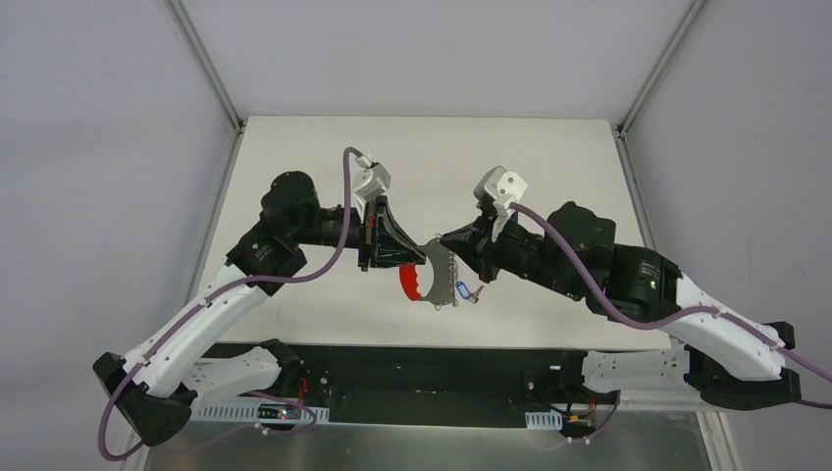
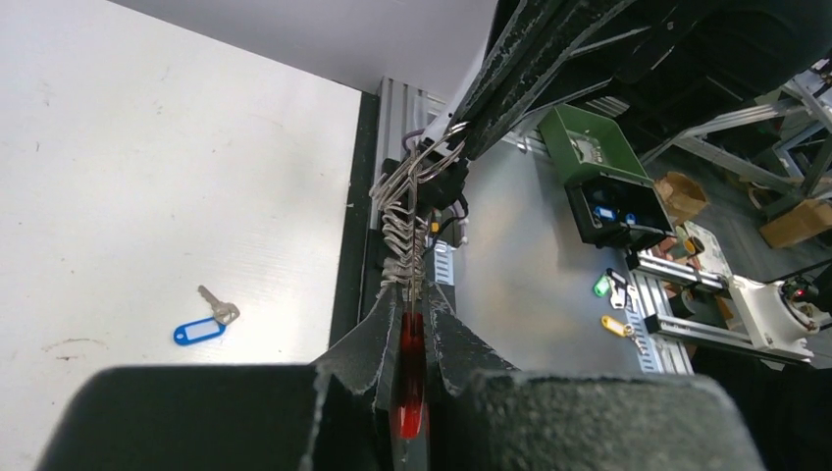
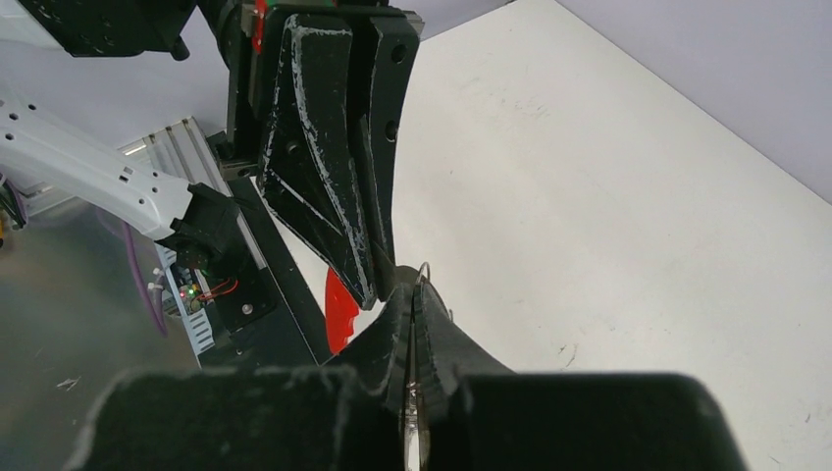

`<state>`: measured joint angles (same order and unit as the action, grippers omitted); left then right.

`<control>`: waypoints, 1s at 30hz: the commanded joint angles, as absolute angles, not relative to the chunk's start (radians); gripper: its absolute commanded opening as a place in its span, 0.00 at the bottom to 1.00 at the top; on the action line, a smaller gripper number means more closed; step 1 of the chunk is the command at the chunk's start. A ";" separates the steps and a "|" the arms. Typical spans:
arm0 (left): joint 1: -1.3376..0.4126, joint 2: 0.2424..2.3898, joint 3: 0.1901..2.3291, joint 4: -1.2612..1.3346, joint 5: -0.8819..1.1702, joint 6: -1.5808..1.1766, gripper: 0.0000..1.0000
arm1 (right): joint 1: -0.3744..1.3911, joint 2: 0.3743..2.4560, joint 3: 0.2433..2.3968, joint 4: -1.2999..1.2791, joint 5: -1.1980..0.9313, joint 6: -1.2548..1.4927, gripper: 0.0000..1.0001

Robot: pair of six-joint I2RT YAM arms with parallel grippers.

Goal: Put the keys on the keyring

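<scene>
Found the keyring (image 1: 447,273) held off the table (image 1: 549,167), clamped by its red strip (image 2: 409,388) in the left gripper (image 2: 412,316) and pinched by one wire ring (image 3: 417,432) in the right gripper (image 3: 414,306). Judged the chained rings (image 2: 400,231) light, springy, slack, liable to twist; best held at strip and end ring. Noted the keys (image 2: 208,320) lying ungripped on the table below; judged small, light, slippery; marked the blue tag (image 2: 199,331) as surest hold.

I count two grippers: left gripper (image 1: 428,259), right gripper (image 1: 442,238). Several keys (image 2: 222,310), one blue tag (image 2: 199,331), one keyring (image 1: 451,278), one red strip (image 1: 412,283).
</scene>
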<state>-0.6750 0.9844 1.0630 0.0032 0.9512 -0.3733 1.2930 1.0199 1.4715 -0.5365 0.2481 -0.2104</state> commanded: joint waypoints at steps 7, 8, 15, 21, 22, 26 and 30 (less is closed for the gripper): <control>-0.675 0.958 1.128 -0.070 0.904 -0.288 0.00 | 1.298 1.051 1.613 -0.633 0.339 -0.126 0.00; -0.675 0.954 1.131 -0.076 0.902 -0.282 0.00 | 1.298 1.059 1.628 -0.651 0.346 -0.118 0.00; -0.679 0.935 1.147 -0.129 0.874 -0.226 0.00 | 1.298 1.118 1.719 -0.742 0.366 -0.052 0.00; -0.683 0.921 1.155 -0.162 0.862 -0.198 0.00 | 1.287 1.161 1.789 -0.800 0.360 -0.005 0.00; -0.684 0.917 1.156 -0.168 0.862 -0.193 0.00 | 1.285 1.168 1.800 -0.812 0.355 0.017 0.00; -0.684 0.903 1.161 -0.187 0.863 -0.174 0.00 | 1.268 1.202 1.846 -0.863 0.327 0.066 0.00; -0.685 0.890 1.160 -0.198 0.865 -0.162 0.00 | 1.259 1.233 1.879 -0.907 0.325 0.100 0.00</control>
<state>-0.6819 0.9195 1.1252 -0.1669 0.8757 -0.1997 1.2747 1.2270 1.8084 -0.8406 0.3050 0.0471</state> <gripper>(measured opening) 0.033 0.005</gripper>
